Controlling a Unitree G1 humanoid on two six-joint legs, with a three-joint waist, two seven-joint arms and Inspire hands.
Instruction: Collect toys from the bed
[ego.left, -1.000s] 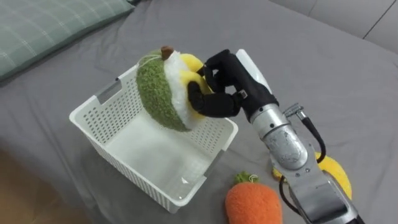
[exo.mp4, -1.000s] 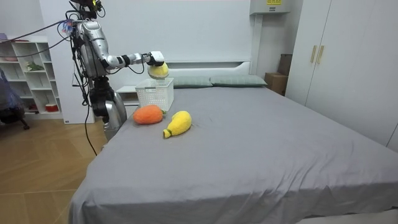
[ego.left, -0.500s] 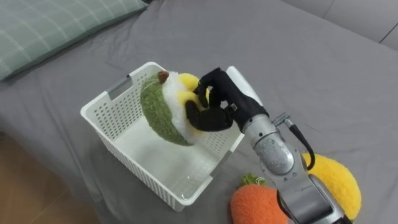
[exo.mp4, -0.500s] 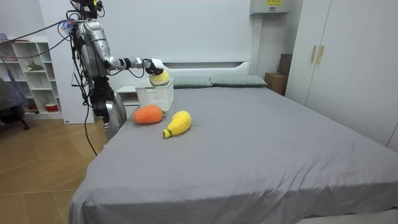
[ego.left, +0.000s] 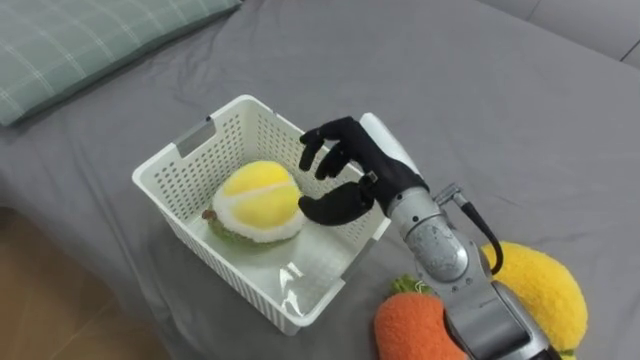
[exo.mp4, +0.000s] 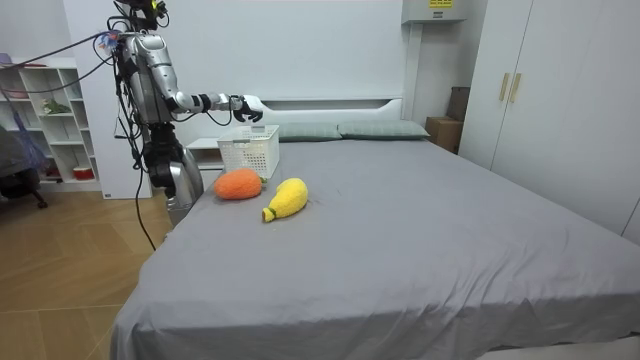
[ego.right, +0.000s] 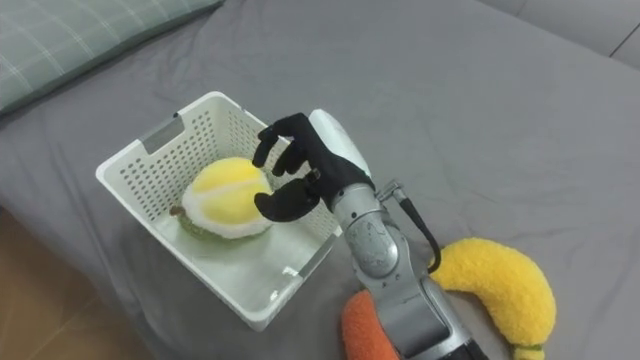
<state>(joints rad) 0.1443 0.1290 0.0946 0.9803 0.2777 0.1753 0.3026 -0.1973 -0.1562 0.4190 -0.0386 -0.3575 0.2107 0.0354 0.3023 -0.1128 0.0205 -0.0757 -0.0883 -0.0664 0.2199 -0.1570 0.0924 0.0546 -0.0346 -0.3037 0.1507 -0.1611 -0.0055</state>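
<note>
Durian plush (ego.left: 255, 198) lies in white basket (ego.left: 190, 155). Right hand (ego.left: 345, 175) above basket rim, fingers (ego.left: 322, 137) spread, empty. Risk: fingers hook rim on retreat, tipping basket off bed (ego.left: 480, 90) edge.

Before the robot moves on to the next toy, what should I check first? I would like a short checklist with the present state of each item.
1. Yellow-and-green toy inside the white basket: ok, it lies on the bottom.
2. Right hand empty: ok, fingers open above the basket.
3. Basket upright on the bed: ok.
4. All toys collected: not ok, the orange toy and the yellow toy lie on the bed beside the basket.
</note>
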